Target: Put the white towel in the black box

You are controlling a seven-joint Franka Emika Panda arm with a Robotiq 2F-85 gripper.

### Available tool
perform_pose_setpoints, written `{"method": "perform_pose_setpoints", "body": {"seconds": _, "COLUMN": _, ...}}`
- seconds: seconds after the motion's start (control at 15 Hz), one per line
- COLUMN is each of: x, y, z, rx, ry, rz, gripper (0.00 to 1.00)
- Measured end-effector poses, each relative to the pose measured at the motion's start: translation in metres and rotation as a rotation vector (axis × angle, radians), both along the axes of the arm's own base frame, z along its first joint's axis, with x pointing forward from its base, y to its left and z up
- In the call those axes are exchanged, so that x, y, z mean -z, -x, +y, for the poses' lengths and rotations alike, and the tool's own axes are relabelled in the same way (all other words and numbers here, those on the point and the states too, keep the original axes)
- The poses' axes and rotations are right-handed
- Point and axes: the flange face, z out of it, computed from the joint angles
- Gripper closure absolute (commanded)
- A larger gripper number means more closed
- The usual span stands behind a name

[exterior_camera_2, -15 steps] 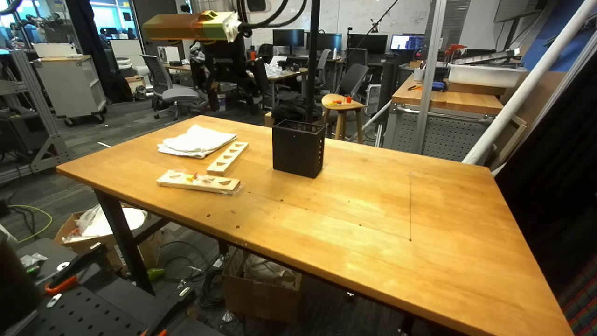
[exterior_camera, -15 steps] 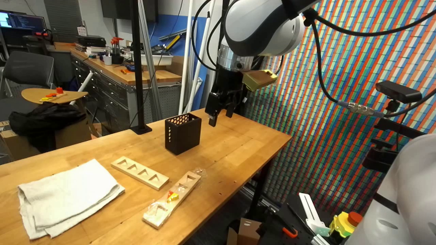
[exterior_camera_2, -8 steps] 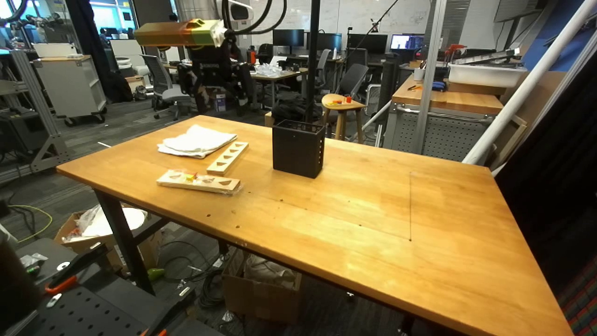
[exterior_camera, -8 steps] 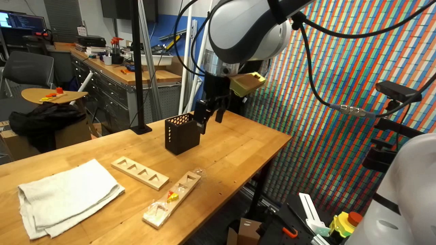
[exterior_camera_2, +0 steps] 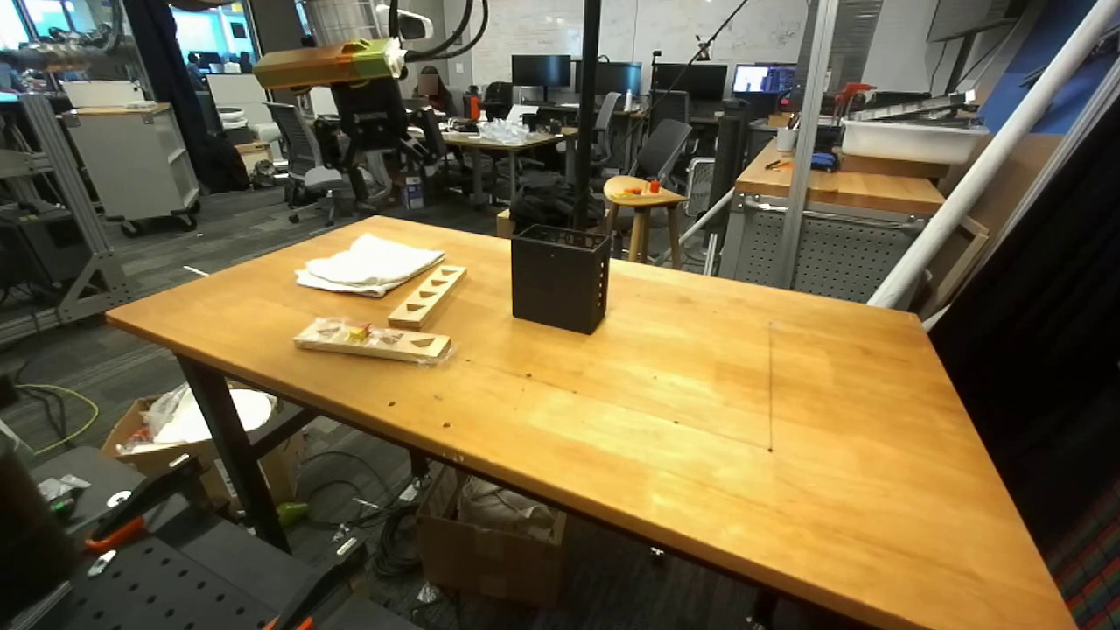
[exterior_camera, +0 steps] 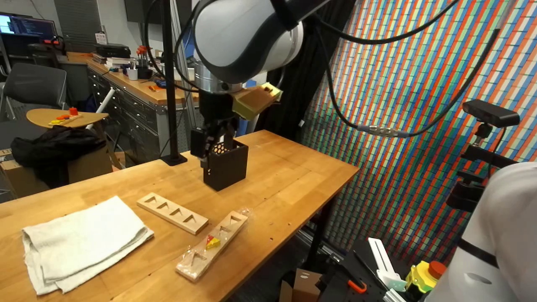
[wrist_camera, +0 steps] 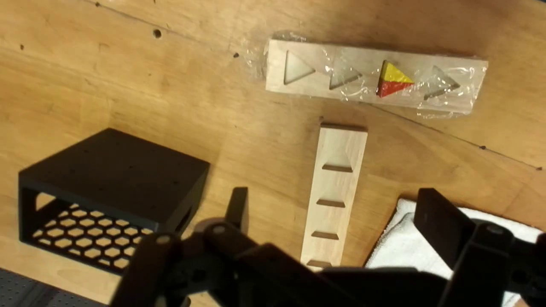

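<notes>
The white towel [exterior_camera: 86, 241] lies folded flat on the table; it also shows in the other exterior view [exterior_camera_2: 367, 262] and partly in the wrist view [wrist_camera: 396, 245], where a finger covers some of it. The black box [exterior_camera: 226, 172] stands upright with an open top and honeycomb holes in one side; it also shows in an exterior view [exterior_camera_2: 556, 284] and in the wrist view [wrist_camera: 115, 166]. My gripper [wrist_camera: 332, 190] is open and empty, fingers wide apart, above the table. In an exterior view the gripper [exterior_camera: 217, 157] overlaps the box; in another it hangs high behind the towel [exterior_camera_2: 394, 179].
A wooden board with triangular slots [wrist_camera: 337, 183] lies between box and towel. A plastic-wrapped board [wrist_camera: 349, 81] with a yellow and red piece lies beside it. A black post [exterior_camera: 168, 92] rises at the table's edge near the box.
My open gripper has moved from beyond the box toward the towel side, leftward in both exterior views. The towel, box and boards have not moved.
</notes>
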Motion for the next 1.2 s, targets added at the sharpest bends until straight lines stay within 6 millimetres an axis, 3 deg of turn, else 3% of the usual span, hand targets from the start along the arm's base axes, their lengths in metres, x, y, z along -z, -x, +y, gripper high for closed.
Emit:
{"method": "perform_pose_setpoints", "body": {"seconds": 0.6, "x": 0.004, "y": -0.097, "z": 0.086, "rx": -0.112, "ry": -0.027, "rz": -0.054, "gripper": 0.00}}
{"method": "perform_pose_setpoints", "body": {"seconds": 1.2, "x": 0.045, "y": -0.146, "z": 0.184, "rx": -0.117, "ry": -0.076, "rz": -0.043, "gripper": 0.00}}
